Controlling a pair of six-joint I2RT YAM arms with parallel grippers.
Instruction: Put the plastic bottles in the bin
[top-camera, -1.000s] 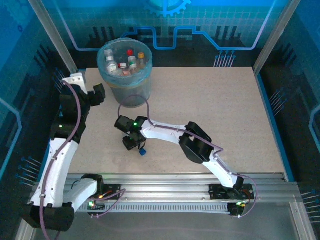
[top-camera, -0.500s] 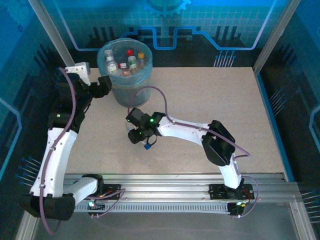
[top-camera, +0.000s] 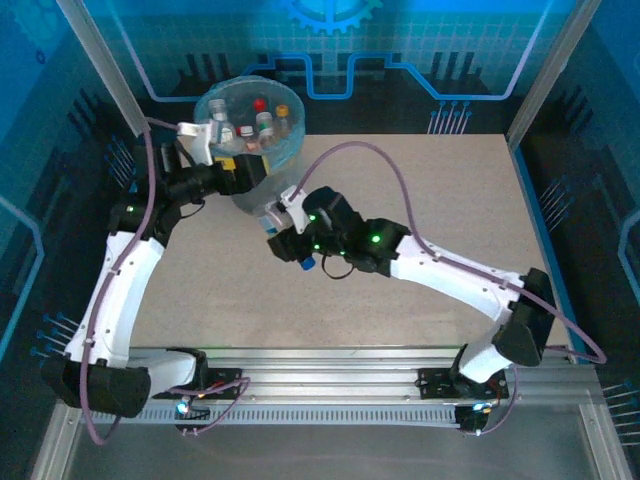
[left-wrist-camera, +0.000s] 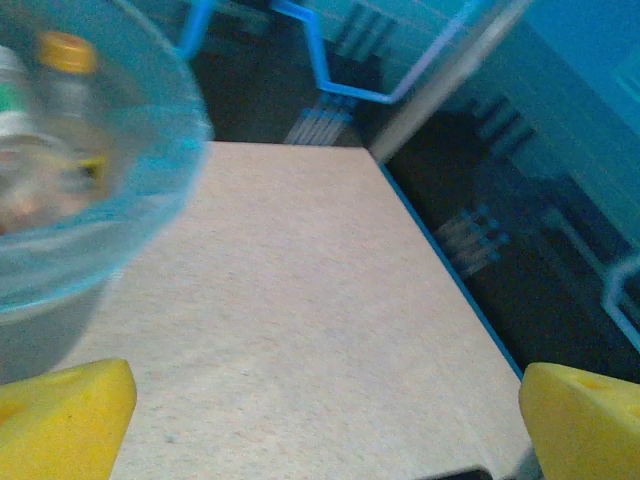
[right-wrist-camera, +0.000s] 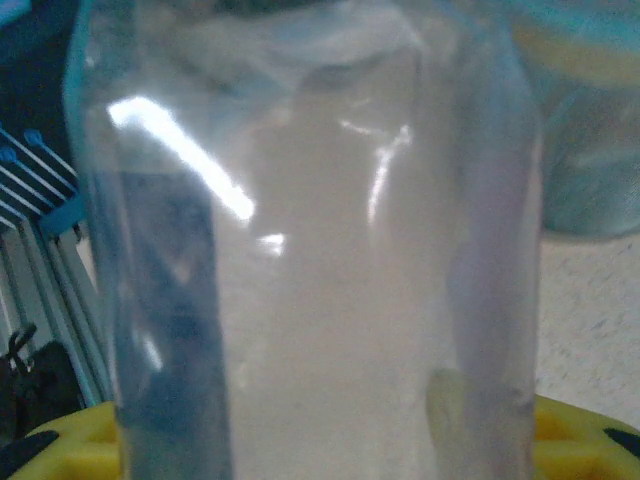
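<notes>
The bin (top-camera: 296, 130) stands at the far left of the tabletop (top-camera: 450, 190) with several bottles (top-camera: 262, 120) upright inside it, the left arm's jaws beside its near-left wall, and one bottle (right-wrist-camera: 320, 260) in the right arm's jaws just before it.

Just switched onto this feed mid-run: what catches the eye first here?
The pale-blue bin at the far left of the table stands out first, already stocked with capped bottles. Just in front of it, the right tool is shut on a clear bottle with a blue cap, looming large in the right wrist view. The left tool sits beside the bin, its yellow pads wide apart with nothing between them.
</notes>
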